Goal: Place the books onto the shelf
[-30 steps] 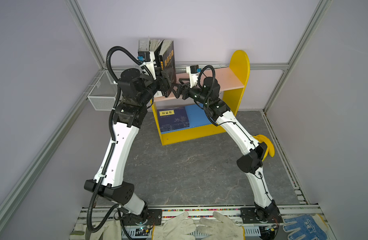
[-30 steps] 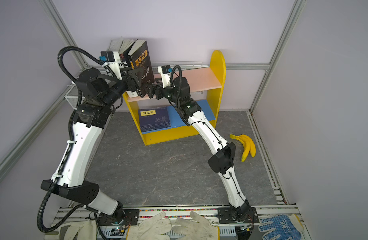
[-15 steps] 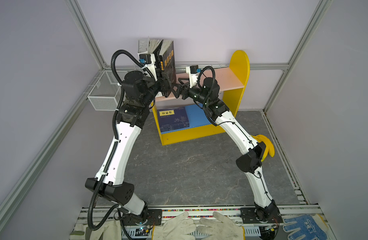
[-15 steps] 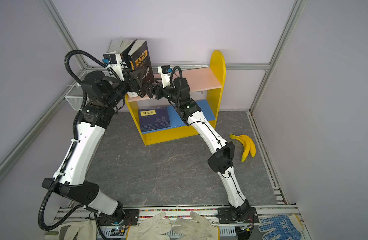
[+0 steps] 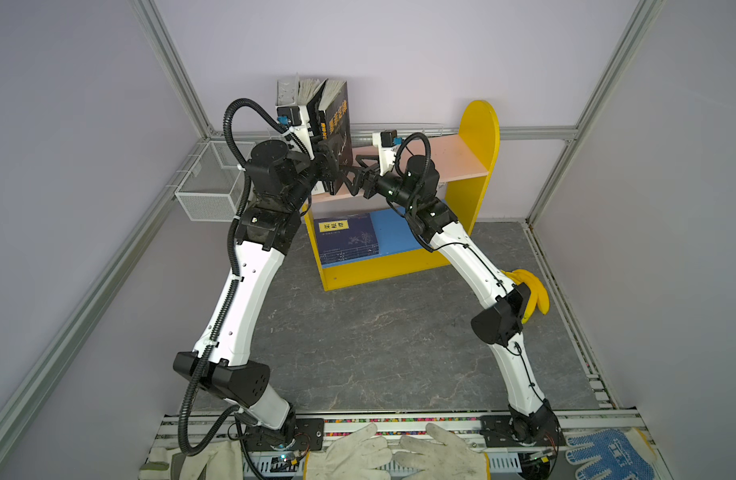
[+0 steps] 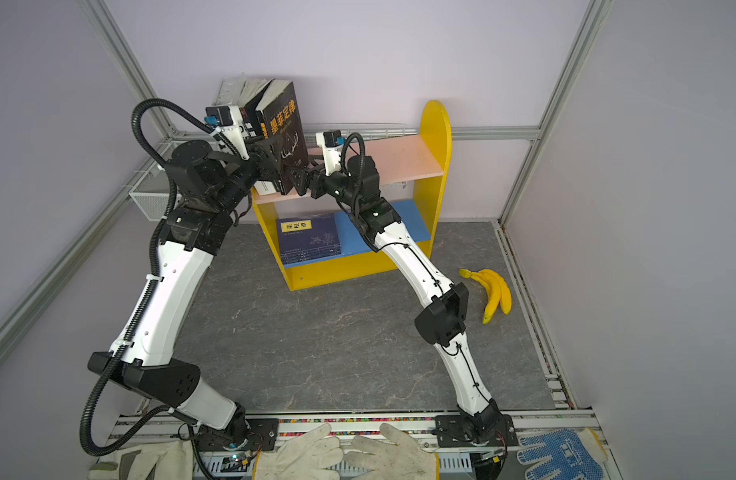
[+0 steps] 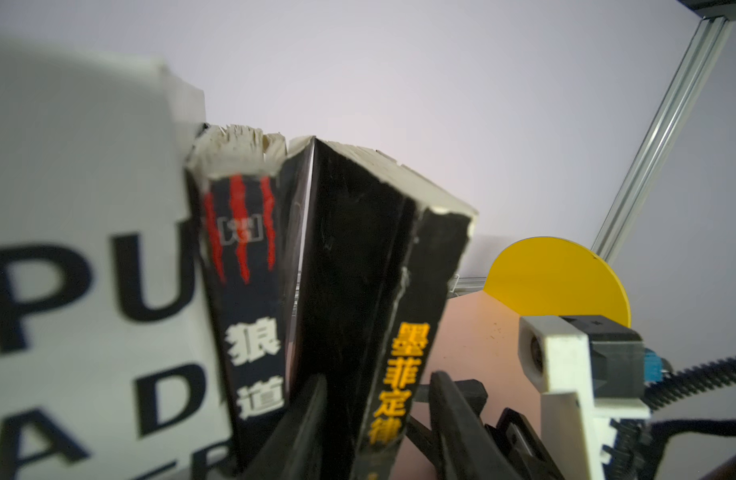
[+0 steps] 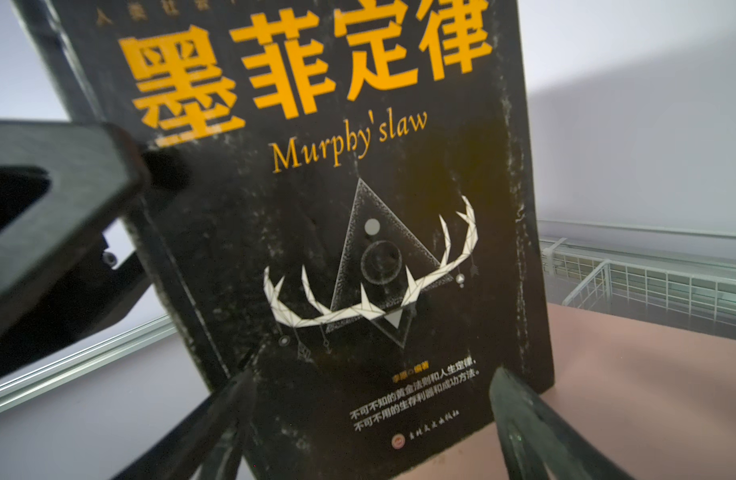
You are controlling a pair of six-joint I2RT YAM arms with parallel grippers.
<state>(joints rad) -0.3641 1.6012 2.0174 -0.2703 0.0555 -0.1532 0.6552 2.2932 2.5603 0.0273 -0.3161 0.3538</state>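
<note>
Our left gripper (image 7: 376, 395) straddles the spine of the black Murphy book (image 8: 316, 232) low down, 1 finger (image 7: 303, 424) wedged between it and the red-clawed black book (image 7: 249, 291). Whether it truly pinches, we cannot tell. Our right gripper (image 8: 370, 399) stands spread wide, tips at the cover's foot. Both black books and the white book (image 7: 87, 270) stand at the 9 o'clock end of the pink board (image 5: 457, 158) of the shelf (image 5: 480, 133). The navy stack (image 5: 347, 237) lies on the blue board (image 5: 395, 232) beneath. We judge the paperback light, with a floppy, worn cover and fanning pages, so we take it low by the bound spine.
</note>
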